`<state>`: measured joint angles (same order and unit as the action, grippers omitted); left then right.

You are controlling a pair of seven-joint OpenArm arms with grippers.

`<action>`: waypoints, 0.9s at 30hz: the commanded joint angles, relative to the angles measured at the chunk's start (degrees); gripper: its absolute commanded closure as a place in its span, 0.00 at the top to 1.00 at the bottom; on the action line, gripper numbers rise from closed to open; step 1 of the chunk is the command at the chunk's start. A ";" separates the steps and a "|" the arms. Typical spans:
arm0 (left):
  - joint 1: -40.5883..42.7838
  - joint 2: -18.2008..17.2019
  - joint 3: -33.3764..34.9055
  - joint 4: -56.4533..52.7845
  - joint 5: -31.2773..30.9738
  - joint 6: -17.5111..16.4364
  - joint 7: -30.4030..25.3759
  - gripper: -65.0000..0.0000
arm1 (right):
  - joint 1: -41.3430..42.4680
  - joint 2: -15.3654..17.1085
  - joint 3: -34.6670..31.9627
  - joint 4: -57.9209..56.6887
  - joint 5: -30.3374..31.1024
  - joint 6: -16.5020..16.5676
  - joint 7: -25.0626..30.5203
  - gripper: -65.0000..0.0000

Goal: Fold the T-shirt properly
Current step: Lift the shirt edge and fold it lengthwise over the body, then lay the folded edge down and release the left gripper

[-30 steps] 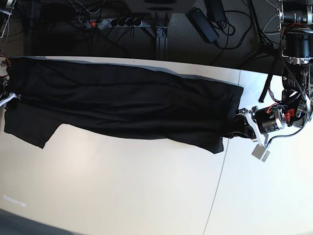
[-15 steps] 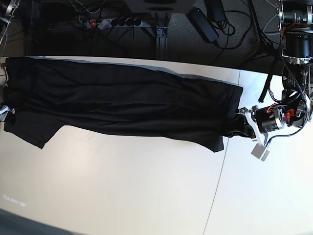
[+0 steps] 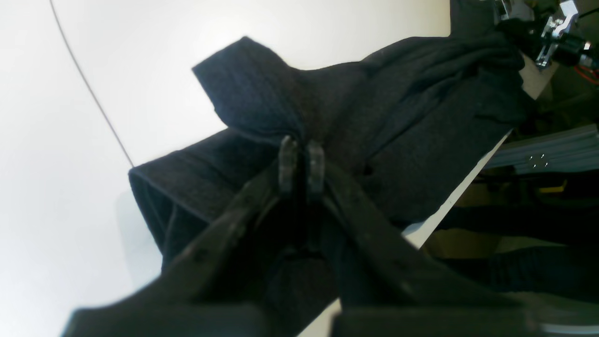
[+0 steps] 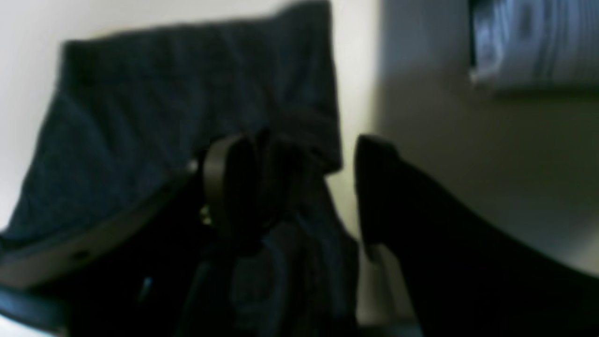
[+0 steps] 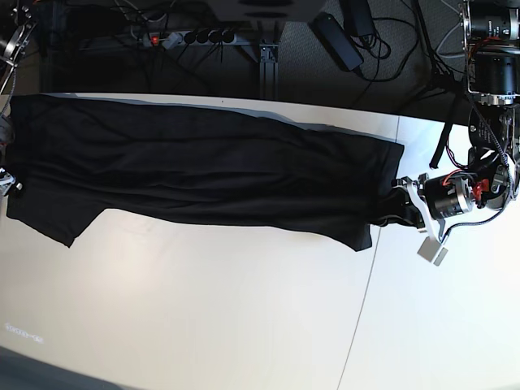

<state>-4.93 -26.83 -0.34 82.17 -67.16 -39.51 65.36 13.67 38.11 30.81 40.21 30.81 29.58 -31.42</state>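
T-shirt point(image 5: 203, 166): a plain black shirt was laid out in a long band across the far part of the white table point(image 5: 203, 317), reaching from the left edge almost to the right end; no neck band could be made out.
Sleeve: a short flap was seen hanging toward the near side at the shirt's left end.
Right end of shirt: the cloth was bunched into a narrow pinch at the left gripper.
Left gripper point(image 3: 302, 164): it was seen at the right of the base view, its fingers point(image 3: 288, 161) pressed together on a fold of the black fabric; the shirt was gripped there.
Right gripper point(image 4: 299, 187): its jaws were seen standing well apart in the wrist view, with black cloth lying against one finger point(image 4: 229, 182) and nothing clamped between them; the picture was blurred.
Right gripper in base view: only a small part was seen at the far left edge, just beside the shirt's left end.
Table seam point(image 5: 357, 309): a thin dark line was seen running from the near edge up to the shirt's right corner.
Power strip point(image 5: 191, 36): it was seen on the dark floor beyond the table's far edge, among cables.
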 commanded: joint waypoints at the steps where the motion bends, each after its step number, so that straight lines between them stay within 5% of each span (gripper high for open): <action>1: -1.07 -0.83 -0.37 0.90 -1.20 -0.49 -0.83 0.00 | 1.09 1.90 0.48 0.48 -0.07 2.05 1.01 0.55; 14: -0.76 -0.81 -0.37 0.90 -1.40 -0.49 -0.85 0.00 | 1.11 1.11 0.46 -2.69 -2.21 1.95 3.34 0.55; 27: -0.76 -0.81 -0.37 0.90 -1.60 -0.49 -0.83 0.00 | 1.05 -4.76 -3.80 -3.41 -6.40 2.36 4.59 0.54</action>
<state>-4.62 -26.83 -0.34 82.17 -67.53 -39.51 65.36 14.68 33.32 27.40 36.91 25.85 29.54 -22.90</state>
